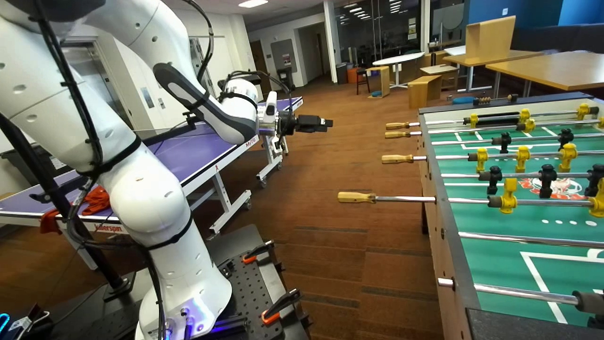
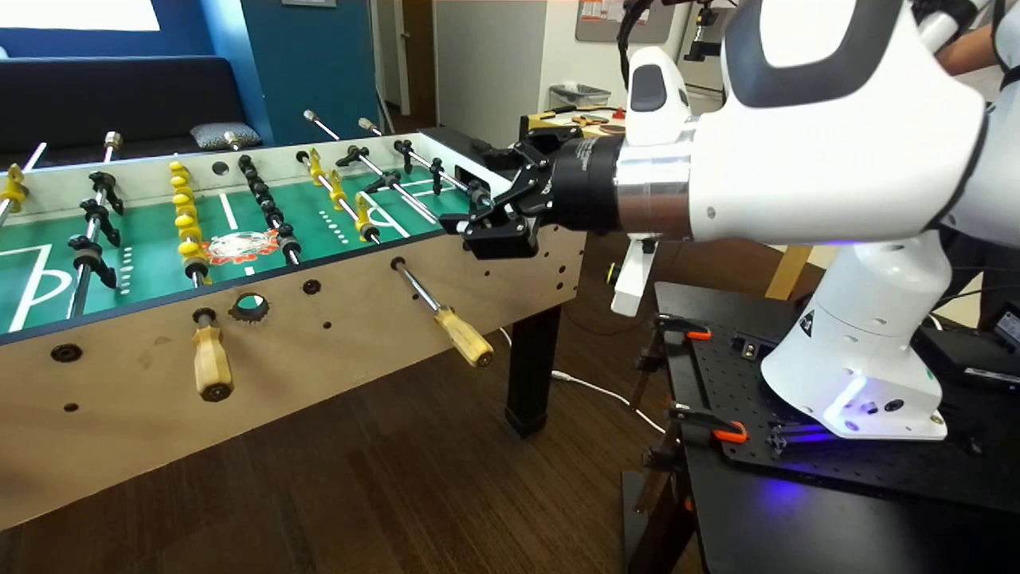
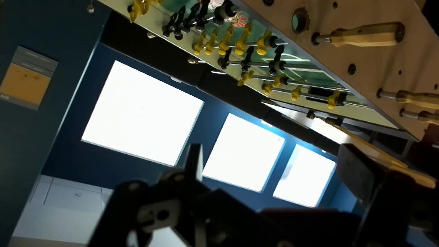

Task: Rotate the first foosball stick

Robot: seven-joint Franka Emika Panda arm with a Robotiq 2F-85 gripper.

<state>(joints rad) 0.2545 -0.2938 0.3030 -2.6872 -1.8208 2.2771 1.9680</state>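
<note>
What seemed the first foosball stick (image 1: 467, 201) jutted from the side panel (image 2: 358, 335), long axis and wooden handle (image 2: 464, 339) aimed toward the robot's (image 1: 150, 208) side. In both exterior views the handle lay lower than the fingers (image 3: 360, 171), which stood parted and empty, so reaching it probably meant descending

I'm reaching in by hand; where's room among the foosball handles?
In an exterior view, room shows on both sides of the nearest handle, toward the second handle and the bare rod end. The farthest two handles crowd together.
</note>
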